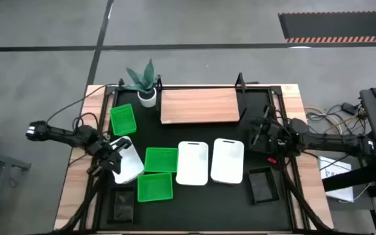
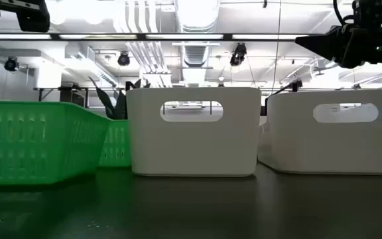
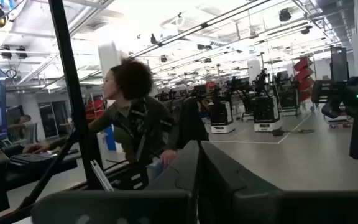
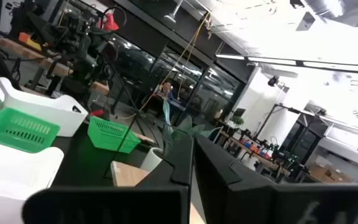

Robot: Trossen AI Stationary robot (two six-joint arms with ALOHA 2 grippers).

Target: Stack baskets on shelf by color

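The wooden shelf point(image 1: 198, 106) lies flat at the table's far side and holds nothing. Three green baskets point(image 1: 123, 120) point(image 1: 160, 160) point(image 1: 155, 187) rest on the table's left half. Two white baskets point(image 1: 192, 162) point(image 1: 228, 160) stand side by side in the middle, and a third white basket point(image 1: 130, 163) sits tilted at the left. Two black baskets point(image 1: 124, 203) point(image 1: 263, 185) sit near the front edge. My left gripper point(image 1: 111, 155) point(image 3: 199, 155) hovers shut over the left white basket. My right gripper point(image 1: 260, 134) point(image 4: 191, 155) is shut, raised to the right of the shelf.
A white-potted plant point(image 1: 145, 85) stands at the shelf's left end. Black posts point(image 1: 240, 81) rise at the shelf's ends. Free table lies between the shelf and the white baskets. A person point(image 3: 132, 118) sits beyond the table in the left wrist view.
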